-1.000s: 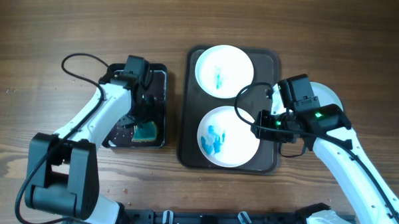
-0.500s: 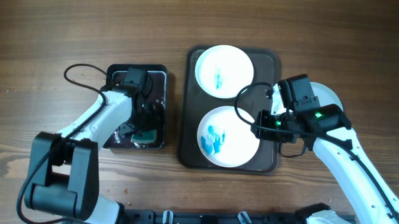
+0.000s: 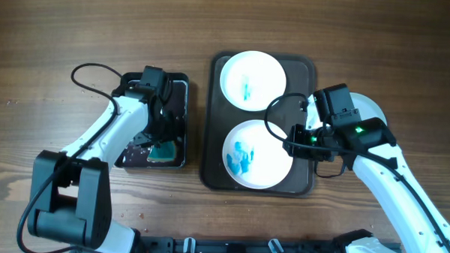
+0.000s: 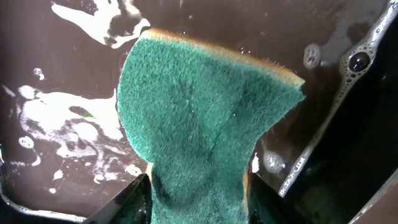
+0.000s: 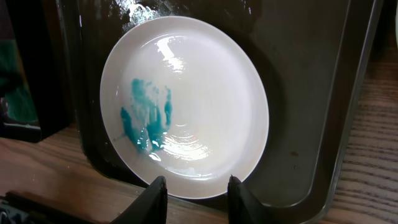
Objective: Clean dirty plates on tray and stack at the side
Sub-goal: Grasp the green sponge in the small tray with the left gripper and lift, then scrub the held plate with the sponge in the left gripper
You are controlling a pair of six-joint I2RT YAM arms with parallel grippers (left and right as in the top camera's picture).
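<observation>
Your left gripper (image 4: 199,202) is squeezing one end of a wet green sponge (image 4: 205,124), down in the small black tray (image 3: 183,80) with soapy water, just left of the big brown tray (image 3: 306,69). Your right gripper (image 5: 196,196) has its two fingers apart with nothing held between them, well above the edge of the near plate (image 5: 199,93), which lies flat in the big brown tray and has blue-green smears on one side. Behind it in the same tray lies the far plate (image 3: 253,76), with a small blue-green streak in its middle.
</observation>
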